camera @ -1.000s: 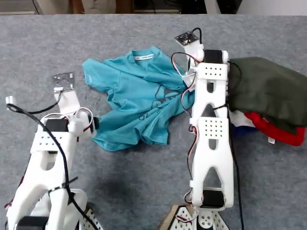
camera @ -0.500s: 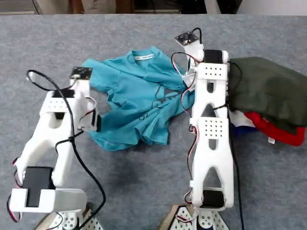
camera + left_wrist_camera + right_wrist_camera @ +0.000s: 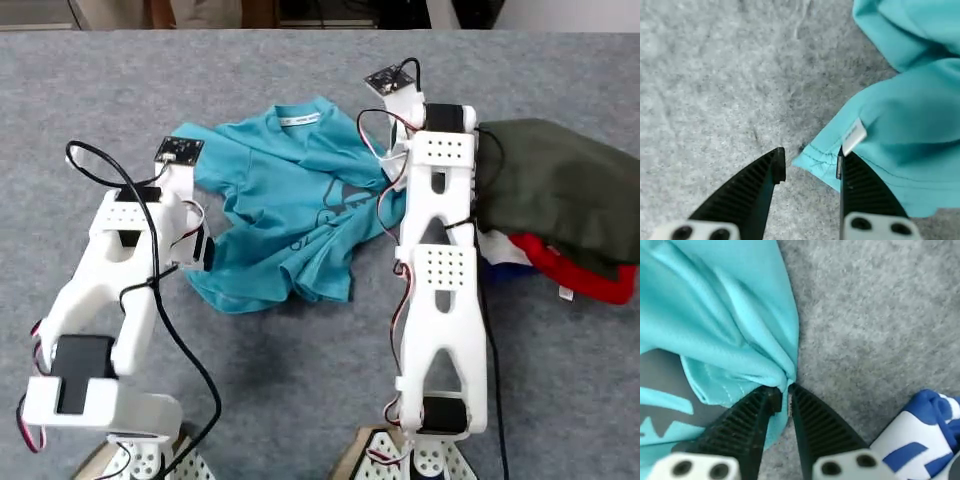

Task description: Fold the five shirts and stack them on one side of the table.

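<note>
From above, the teal shirt (image 3: 290,215) lies crumpled mid-table (image 3: 300,400), between my two arms. My left arm (image 3: 120,270) ends at the shirt's left edge and my right arm (image 3: 440,260) lies along its right edge. Farther right, a green shirt (image 3: 555,185) sits over a red shirt (image 3: 590,280).

At my left wrist, my left gripper (image 3: 810,165) is partly open, one finger on each side of a hem corner of the teal shirt (image 3: 910,110). A white tag (image 3: 855,136) sits just beside one finger.

At my right wrist, my right gripper (image 3: 784,390) is pinched tight on a bunched fold of the teal shirt (image 3: 715,315). A blue-and-white shirt (image 3: 920,445) lies nearby.
</note>
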Robot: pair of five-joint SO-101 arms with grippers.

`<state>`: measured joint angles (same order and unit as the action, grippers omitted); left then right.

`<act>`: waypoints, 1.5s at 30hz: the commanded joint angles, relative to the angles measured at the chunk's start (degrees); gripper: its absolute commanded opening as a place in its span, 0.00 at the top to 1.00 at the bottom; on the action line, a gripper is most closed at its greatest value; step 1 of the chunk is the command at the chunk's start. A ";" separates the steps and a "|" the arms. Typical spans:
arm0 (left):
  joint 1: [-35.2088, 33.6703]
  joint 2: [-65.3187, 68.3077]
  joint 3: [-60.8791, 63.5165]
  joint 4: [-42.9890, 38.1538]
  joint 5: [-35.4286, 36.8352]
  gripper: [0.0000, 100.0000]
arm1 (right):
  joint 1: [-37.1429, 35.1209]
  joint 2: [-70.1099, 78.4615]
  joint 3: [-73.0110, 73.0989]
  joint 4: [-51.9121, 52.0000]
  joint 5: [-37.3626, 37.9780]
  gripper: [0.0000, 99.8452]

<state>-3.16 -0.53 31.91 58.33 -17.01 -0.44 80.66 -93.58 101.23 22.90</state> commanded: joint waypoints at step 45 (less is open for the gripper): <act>-31.82 -14.81 -18.02 26.81 -26.73 0.98 | -6.81 -62.29 73.36 0.97 17.32 1.00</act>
<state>-33.67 -14.07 17.05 85.76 -41.10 -4.84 34.95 -34.86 101.58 38.64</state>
